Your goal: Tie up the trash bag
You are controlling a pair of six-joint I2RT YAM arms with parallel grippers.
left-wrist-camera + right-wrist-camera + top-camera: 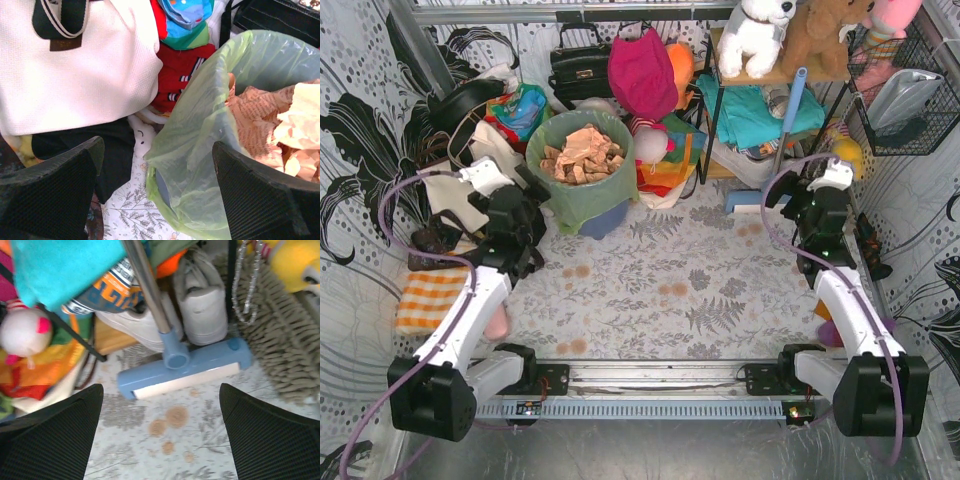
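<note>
Left pincer (157, 145): spread wide, holding nothing; both dark fingers frame the lower edge of the wrist view.
Ahead of left pincer: the trash bag (200, 150) lies forward and to the right. Its folded-over green skirt hangs in the gap between the fingers, closer to the right one.
Contact: cannot tell whether that finger touches the film or sits just beside it.
Bag position: at the back edge of the surface (660, 290), just left of centre, lining the bin (603, 218), mouth open and turned down over the rim.
Bag axis: upright, mouth facing up; crumpled brown paper (582, 155) fills it to the top.
Left flank: cream tote bag (85, 75) just beside the bag, crowding that side.
Right pincer (161, 387): spread wide, holding nothing, aimed at a blue mop head (185, 365) and shelf clutter.
Nearer arm: left, by judgement; right stands well apart from the bag across the surface.
Coming move, as judged: rim film must be gathered up off the bin from two sides.
Hidden: bag bottom inside the bin; far rim cut off in the left wrist view; bag absent from the right wrist view.
</note>
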